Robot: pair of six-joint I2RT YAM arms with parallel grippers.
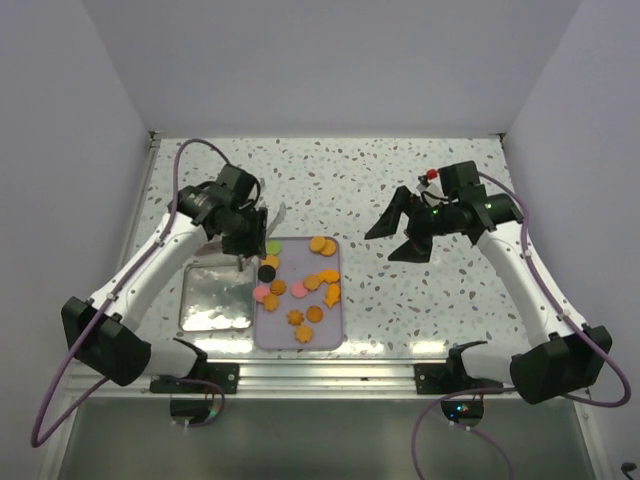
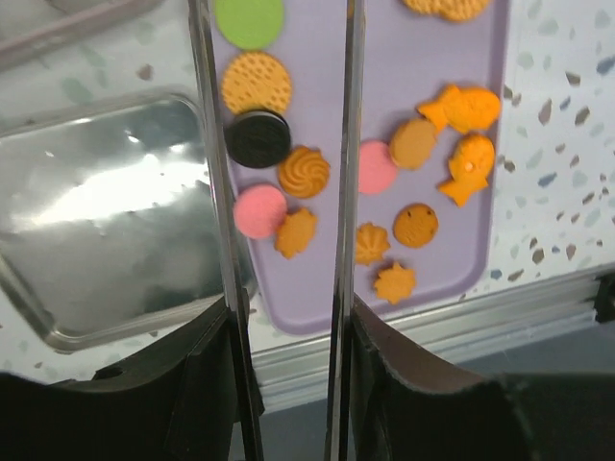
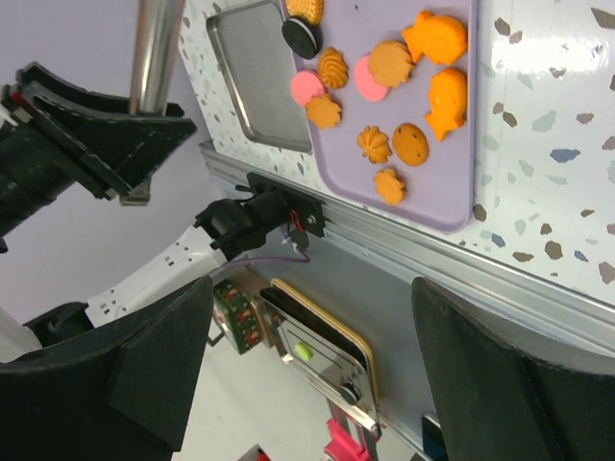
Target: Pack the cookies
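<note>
Left gripper (image 1: 250, 232), seen from above at the far left corner of the purple tray (image 1: 330, 330). In the left wrist view its fingers (image 2: 207, 375) are part-closed on the metal tongs (image 2: 219, 192), one blade lying along the inner face of each finger. You see the two blades held apart and running out over the tray. Whether a blade touches any piece you cannot tell.

The cookies (image 1: 298, 290) all lie flat on the purple tray, scattered singly, touching or partly overlapping. They are mostly orange rounds, flowers and two fish shapes (image 2: 461, 106) at the tray's right side, with two pink ones. A green cookie (image 2: 249, 19) lies at the far end, and a black cookie (image 2: 258, 137) lies right at the left blade. An orange swirl and a flower shape sit between the blades.

The metal tin (image 1: 215, 290) stands just left of the tray, edge against edge, with no cookie in it.

Right gripper (image 1: 398, 240) hangs over the speckled table (image 1: 400, 180), well to the right of the tray. Its fingers are spread wide and hold nothing
</note>
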